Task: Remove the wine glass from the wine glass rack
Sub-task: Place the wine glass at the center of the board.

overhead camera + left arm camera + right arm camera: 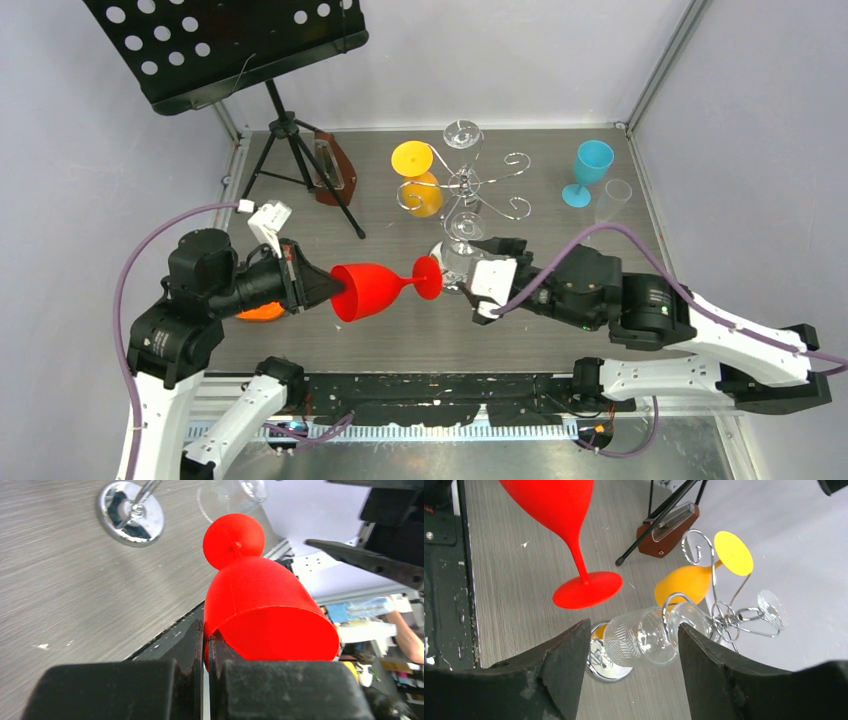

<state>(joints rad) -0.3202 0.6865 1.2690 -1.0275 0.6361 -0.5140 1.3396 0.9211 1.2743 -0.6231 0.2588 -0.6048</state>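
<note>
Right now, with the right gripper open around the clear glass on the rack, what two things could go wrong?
1. The clear glass hangs in the wine glass rack's curl; a crooked pull might tip the rack and its yellow glass.
2. The red glass held by the left gripper has its foot near the right gripper; they might collide.

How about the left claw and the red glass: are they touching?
Touching. The left wrist view shows the left gripper shut, its two fingers pinching the rim of the red glass between them.

Red glass (365, 290), yellow glass (412, 160) (chrome rack (150, 522))
</note>
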